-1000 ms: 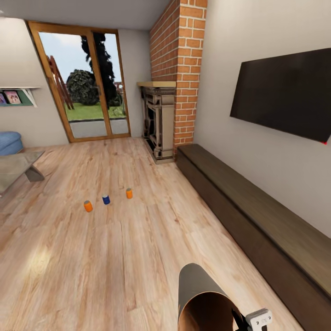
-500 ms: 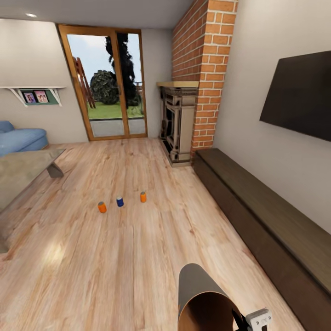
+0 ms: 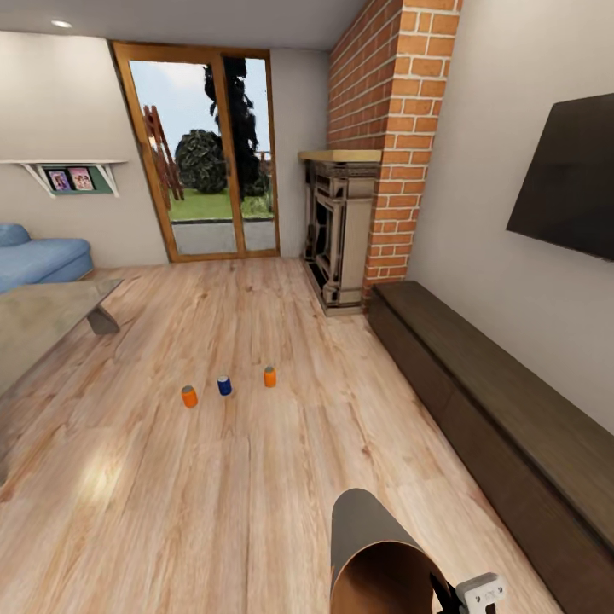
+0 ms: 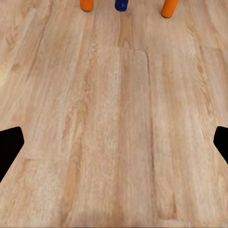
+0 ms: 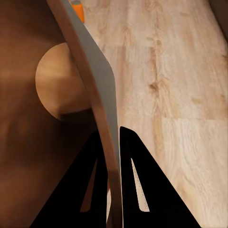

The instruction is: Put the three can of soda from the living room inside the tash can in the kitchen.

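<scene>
With the right gripper (image 5: 110,190) clamped on the bin's (image 3: 375,554) rim and the left gripper's (image 4: 114,147) fingers wide apart, roll straight ahead, stopping short of the three cans (image 3: 224,385) standing on the floor before the fireplace (image 3: 341,230), bin held level.

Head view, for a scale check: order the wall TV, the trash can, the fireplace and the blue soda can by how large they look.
1. Wall TV and fireplace: similar, unsure.
2. Trash can: cut off, enlarged by nearness.
3. Blue soda can: smallest.
</scene>
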Robot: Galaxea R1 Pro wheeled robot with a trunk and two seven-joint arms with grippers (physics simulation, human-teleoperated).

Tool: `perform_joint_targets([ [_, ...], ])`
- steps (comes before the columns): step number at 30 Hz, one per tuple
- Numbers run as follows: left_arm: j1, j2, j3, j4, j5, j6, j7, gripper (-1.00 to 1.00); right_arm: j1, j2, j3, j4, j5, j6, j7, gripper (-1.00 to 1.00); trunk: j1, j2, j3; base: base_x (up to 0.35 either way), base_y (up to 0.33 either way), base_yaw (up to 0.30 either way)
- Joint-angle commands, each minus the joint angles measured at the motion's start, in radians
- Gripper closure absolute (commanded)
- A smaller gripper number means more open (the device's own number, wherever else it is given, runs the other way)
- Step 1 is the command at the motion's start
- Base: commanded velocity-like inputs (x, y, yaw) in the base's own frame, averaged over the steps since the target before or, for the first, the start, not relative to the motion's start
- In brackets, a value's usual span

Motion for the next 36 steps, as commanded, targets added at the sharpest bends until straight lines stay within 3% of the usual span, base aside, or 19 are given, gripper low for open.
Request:
perform_joint_targets([
  [1,-0.001,0.000,0.000,0.000,-0.001,0.005,0.000,-1.00,-0.001,0.000,0.000,-0.002,-0.008,0.001,0.010,1.00,0.000,0.000,0.000,0.326,0.000,0.002],
  [11,-0.003,-0.001,0.000,0.023,-0.005,0.011,0.000,-1.00,0.000,0.001,0.001,-0.002,-0.008,0.001,0.011,1.00,0.000,0.000,0.000,0.326,0.000,0.007],
  [23,-0.002,-0.003,0.000,0.029,-0.004,0.007,0.000,-1.00,-0.001,0.001,0.001,-0.001,-0.007,0.001,0.011,1.00,0.000,0.000,0.000,0.323,-0.005,0.170],
  [36,-0.002,-0.003,0.000,0.028,-0.003,0.008,0.000,-1.00,0.000,0.001,0.002,0.000,-0.007,0.001,0.011,1.00,0.000,0.000,0.000,0.275,-0.171,0.017],
])
